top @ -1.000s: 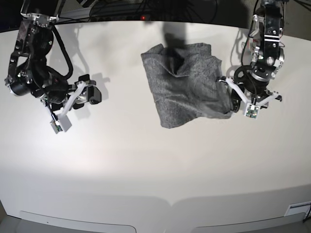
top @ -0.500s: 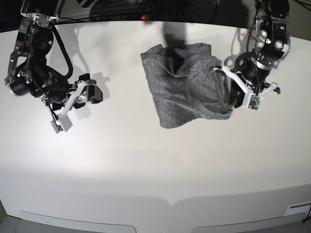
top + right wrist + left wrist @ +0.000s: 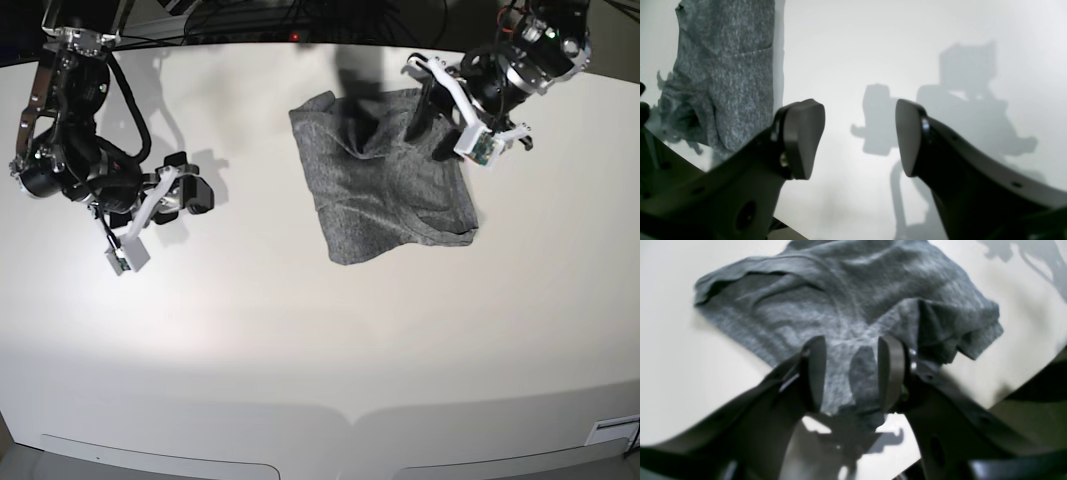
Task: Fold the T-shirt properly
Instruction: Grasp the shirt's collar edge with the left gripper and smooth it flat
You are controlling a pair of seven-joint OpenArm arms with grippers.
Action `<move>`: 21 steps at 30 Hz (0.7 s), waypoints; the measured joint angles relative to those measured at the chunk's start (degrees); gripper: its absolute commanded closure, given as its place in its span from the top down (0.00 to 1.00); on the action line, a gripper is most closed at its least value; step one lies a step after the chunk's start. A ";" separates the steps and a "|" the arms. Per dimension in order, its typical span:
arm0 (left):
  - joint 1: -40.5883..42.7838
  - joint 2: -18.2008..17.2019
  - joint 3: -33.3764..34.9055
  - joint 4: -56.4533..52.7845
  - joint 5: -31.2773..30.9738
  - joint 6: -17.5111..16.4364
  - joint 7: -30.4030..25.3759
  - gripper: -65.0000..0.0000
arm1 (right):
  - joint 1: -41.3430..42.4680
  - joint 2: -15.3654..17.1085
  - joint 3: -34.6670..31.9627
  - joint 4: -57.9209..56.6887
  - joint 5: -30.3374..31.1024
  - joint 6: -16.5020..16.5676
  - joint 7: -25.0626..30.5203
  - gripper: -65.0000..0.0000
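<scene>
The white table [image 3: 300,330] lay bare except for the T-shirt [image 3: 385,185], bunched and crooked near the far edge. Your left gripper [image 3: 850,373] hovered spread above it, your right gripper [image 3: 860,136] wide apart; proper folding remained.

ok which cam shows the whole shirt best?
Base view: the shirt lies whole on the table, most of its edge visible. Left wrist view has it close but cropped at the top behind the left claw. Right wrist view catches only a strip at left.
</scene>
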State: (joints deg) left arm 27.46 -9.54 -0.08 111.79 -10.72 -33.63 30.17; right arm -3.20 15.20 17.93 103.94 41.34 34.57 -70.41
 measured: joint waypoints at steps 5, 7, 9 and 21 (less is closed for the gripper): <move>-0.02 0.04 4.96 -0.02 10.86 -0.04 -0.09 0.39 | 0.00 0.02 0.00 0.00 -0.02 0.02 -0.50 0.57; -0.02 0.02 5.18 -0.02 11.43 0.96 -0.33 0.38 | 0.02 0.02 0.00 0.00 0.00 0.00 -1.27 0.57; -0.17 0.00 5.07 -0.02 13.57 2.64 -0.42 0.38 | 0.00 0.02 0.00 0.00 0.00 0.02 -1.27 0.57; -0.15 0.02 5.05 -0.83 17.14 2.56 2.86 0.00 | 0.00 0.02 0.00 0.00 0.00 0.00 -1.25 0.57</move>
State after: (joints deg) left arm 27.31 -9.52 4.97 110.96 6.42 -31.07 33.04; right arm -3.20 15.22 17.93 103.94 41.34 34.57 -71.66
